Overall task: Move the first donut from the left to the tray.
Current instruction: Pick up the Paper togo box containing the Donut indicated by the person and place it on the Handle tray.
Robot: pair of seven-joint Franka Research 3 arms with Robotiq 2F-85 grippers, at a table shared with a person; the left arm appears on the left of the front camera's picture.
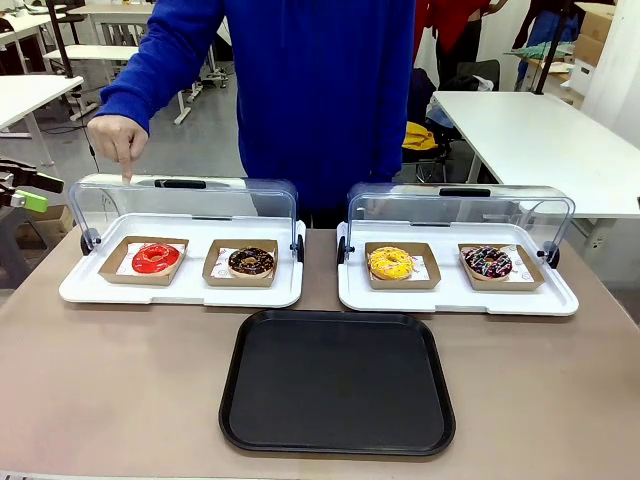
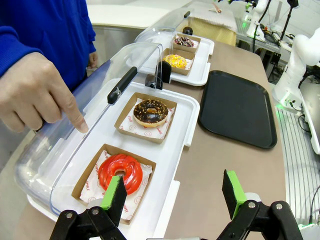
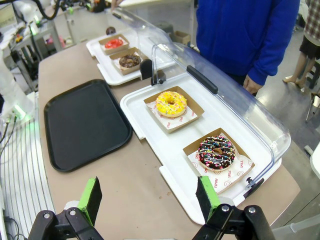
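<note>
The red-iced donut (image 1: 156, 258) lies in its brown cardboard dish at the left end of the left white tray; it lies close below in the left wrist view (image 2: 120, 172) and far off in the right wrist view (image 3: 113, 43). The black tray (image 1: 337, 382) lies bare at the table's front middle (image 2: 237, 107) (image 3: 85, 122). My left gripper (image 2: 174, 195) hangs open past the white tray's left end, left of the red donut, and shows at the picture's left edge (image 1: 30, 195). My right gripper (image 3: 150, 197) is open over the table's right end, holding nothing.
A person's hand (image 1: 118, 140) points a finger down on the left tray's raised clear lid (image 1: 185, 183). A chocolate donut (image 1: 251, 262) sits beside the red one. The right white tray (image 1: 455, 300), lid also up, holds a yellow donut (image 1: 390, 262) and a sprinkled one (image 1: 488, 263).
</note>
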